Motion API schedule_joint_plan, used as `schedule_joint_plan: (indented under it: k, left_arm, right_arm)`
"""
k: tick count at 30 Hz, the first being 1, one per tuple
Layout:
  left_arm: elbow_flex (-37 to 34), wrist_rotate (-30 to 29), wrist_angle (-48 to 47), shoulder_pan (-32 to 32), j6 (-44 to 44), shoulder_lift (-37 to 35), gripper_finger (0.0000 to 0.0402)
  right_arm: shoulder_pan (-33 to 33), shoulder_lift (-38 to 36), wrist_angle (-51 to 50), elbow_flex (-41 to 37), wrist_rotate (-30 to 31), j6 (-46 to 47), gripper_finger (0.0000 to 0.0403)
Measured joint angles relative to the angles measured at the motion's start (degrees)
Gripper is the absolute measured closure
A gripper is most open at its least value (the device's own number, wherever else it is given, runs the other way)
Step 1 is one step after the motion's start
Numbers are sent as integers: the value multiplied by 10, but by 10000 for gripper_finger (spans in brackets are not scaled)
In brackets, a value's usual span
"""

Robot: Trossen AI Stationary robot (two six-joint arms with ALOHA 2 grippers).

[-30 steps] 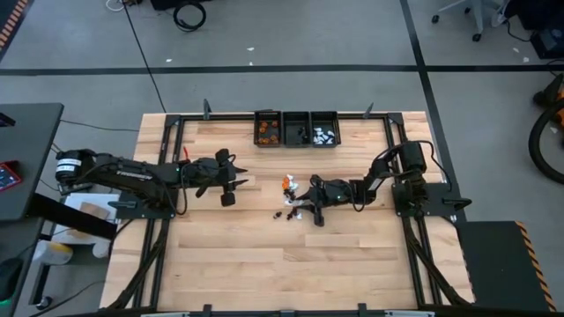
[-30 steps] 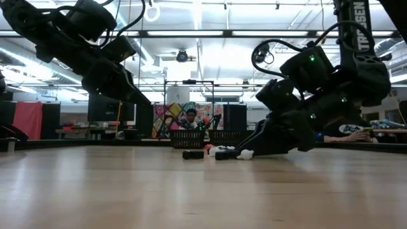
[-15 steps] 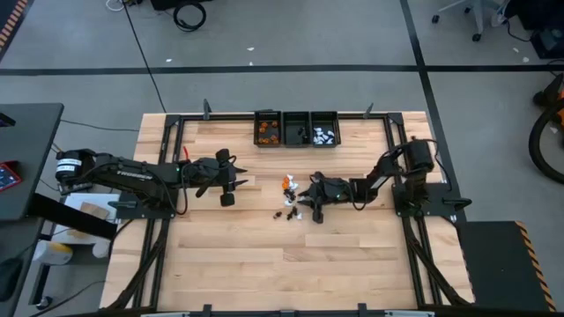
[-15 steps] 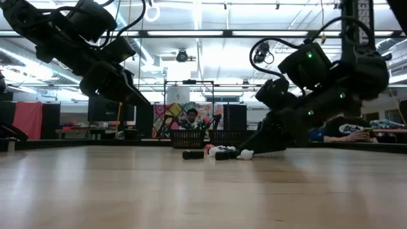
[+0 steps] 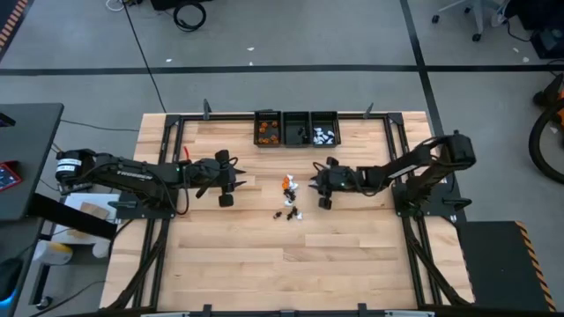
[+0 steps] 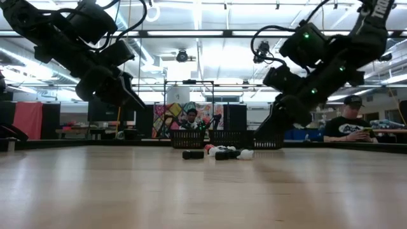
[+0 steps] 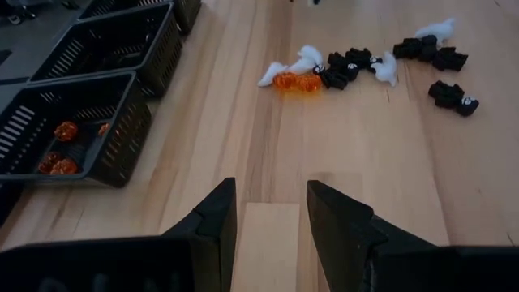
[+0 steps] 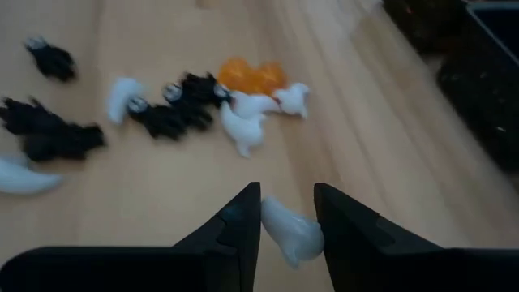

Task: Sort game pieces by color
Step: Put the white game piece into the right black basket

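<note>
The game pieces (image 5: pixel 289 199) lie in a small loose pile of black, white and orange pieces at the table's middle; they also show in the low view (image 6: pixel 219 152) and both wrist views (image 7: pixel 365 58) (image 8: pixel 178 105). My right gripper (image 5: pixel 315 184) hangs above the table just right of the pile, shut on one white game piece (image 8: pixel 290 232). My left gripper (image 5: pixel 236 182) hovers left of the pile, open (image 7: pixel 272 212), with only bare wood between its fingers. My right gripper pinches the white game piece (image 8: pixel 285 227) between its two fingers (image 8: pixel 242 221). The piece's rounded end sticks out past them. The fingers slant down from the table's right side toward the pile. The piece is lifted clear of the table.
Three small black bins stand side by side at the far edge: one with orange pieces (image 5: pixel 268 129) (image 7: pixel 77 134), a middle one (image 5: pixel 296 129), and one with white pieces (image 5: pixel 324 130). Bare wood lies all around the pile. A person sits beyond the table (image 6: pixel 350 124).
My right gripper has risen off the table at the pile and drawn back toward the table's right and far side, tipping down from a shallower slant. The pile has stayed where it was.
</note>
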Motion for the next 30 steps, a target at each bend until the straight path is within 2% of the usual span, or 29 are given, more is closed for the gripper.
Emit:
schedule_joint_plan:
  k: [7,13,18,21,30]
  left_arm:
    - [0,0,2,0,0,0,271]
    - [0,0,-2,0,-9,0,271]
    - [0,0,-15,0,-27,0,271]
    - [0,0,-18,0,-32,0,271]
    - [0,0,-21,0,-33,0,272]
  right_arm:
    - [-48,-11,-205,102,58,-38,285]
    - [-123,-10,-313,186,109,-25,284]
    - [-182,-10,-369,247,111,-12,284]
    - [-227,-10,-390,269,97,-3,284]
    - [-340,9,-375,272,-32,69,284]
